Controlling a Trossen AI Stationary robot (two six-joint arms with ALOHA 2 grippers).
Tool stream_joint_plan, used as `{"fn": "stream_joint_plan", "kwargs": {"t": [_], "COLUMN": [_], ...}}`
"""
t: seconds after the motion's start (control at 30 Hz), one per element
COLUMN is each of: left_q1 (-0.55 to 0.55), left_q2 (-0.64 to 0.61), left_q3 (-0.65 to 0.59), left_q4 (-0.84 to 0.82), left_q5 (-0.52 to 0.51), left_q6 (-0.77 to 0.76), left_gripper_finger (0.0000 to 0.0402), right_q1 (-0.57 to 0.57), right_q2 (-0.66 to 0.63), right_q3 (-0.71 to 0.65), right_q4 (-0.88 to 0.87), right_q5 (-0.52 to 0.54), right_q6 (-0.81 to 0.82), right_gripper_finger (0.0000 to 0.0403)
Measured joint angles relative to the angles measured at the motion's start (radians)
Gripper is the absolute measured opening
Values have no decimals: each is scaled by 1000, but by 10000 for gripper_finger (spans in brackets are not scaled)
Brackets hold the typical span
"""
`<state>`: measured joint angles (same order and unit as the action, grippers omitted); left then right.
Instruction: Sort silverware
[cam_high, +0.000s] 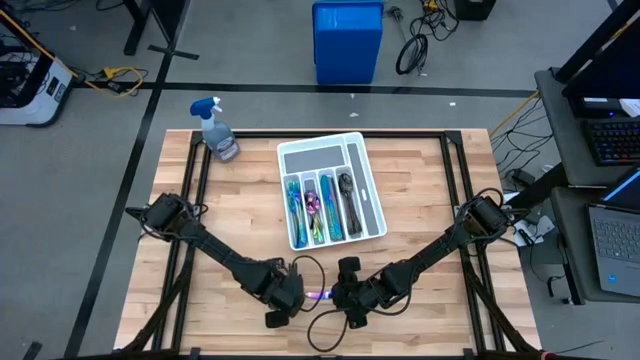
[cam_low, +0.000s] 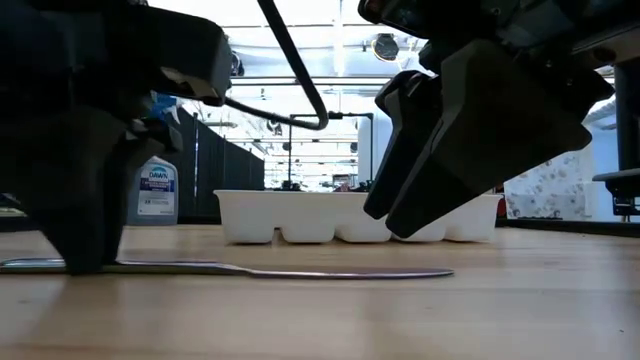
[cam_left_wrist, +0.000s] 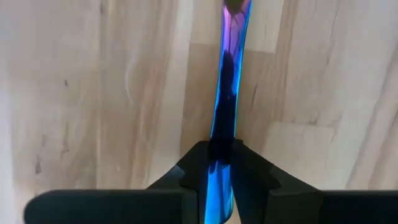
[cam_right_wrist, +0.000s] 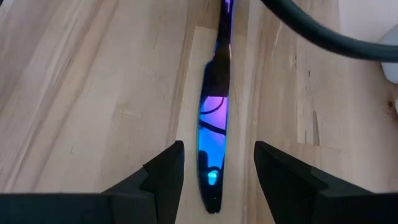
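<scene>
An iridescent blue-purple knife (cam_high: 318, 296) lies flat on the wooden table near its front edge, between my two grippers. My left gripper (cam_left_wrist: 221, 158) points down and is shut on the knife's slim part (cam_left_wrist: 227, 93). My right gripper (cam_right_wrist: 217, 162) is open, slanting down a little above the table. Its fingers stand on either side of the knife's broad rounded end (cam_right_wrist: 212, 124) without touching it. The white compartmented tray (cam_high: 375, 190) at the table's middle holds several pieces of silverware. My left gripper pinches the knife's slim part (cam_left_wrist: 219, 177) between its two fingers (cam_left_wrist: 193, 165), which sit one on each long edge. The fingers come from above, pointing down. The knife lies flat along the table (cam_low: 300, 271).
A spray bottle (cam_high: 218, 130) stands at the table's far left corner. The white tray (cam_low: 300, 215) sits beyond the grippers. A blue bin (cam_high: 347, 40) is on the floor behind the table. Bare wood lies left and right of the arms.
</scene>
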<state>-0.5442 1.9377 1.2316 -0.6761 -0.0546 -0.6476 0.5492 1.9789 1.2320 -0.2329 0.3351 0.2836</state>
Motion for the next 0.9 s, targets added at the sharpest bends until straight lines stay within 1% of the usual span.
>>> {"fn": "stream_joint_plan", "kwargs": {"t": [0.1, 0.2, 0.33, 0.6, 0.9], "left_q1": [-5, -7, -7, -11, -12], "left_q2": [1, 1, 1, 1, 1], "left_q3": [0, 0, 0, 0, 0], "left_q4": [0, -2, -5, -12, -13], "left_q5": [-54, -77, -78, -77, -69], "left_q6": [1, 1, 1, 0, 0], "left_gripper_finger": [50, 50, 48, 15, 11], "right_q1": [0, -2, -10, -32, -30], "right_q2": [0, 0, 0, 0, 0], "right_q3": [0, 0, 0, 0, 0], "right_q4": [0, 0, 0, -4, -4], "right_q5": [2, 5, 6, 14, 5], "right_q6": [0, 0, 6, 38, 49], "right_gripper_finger": [178, 178, 178, 178, 178]}}
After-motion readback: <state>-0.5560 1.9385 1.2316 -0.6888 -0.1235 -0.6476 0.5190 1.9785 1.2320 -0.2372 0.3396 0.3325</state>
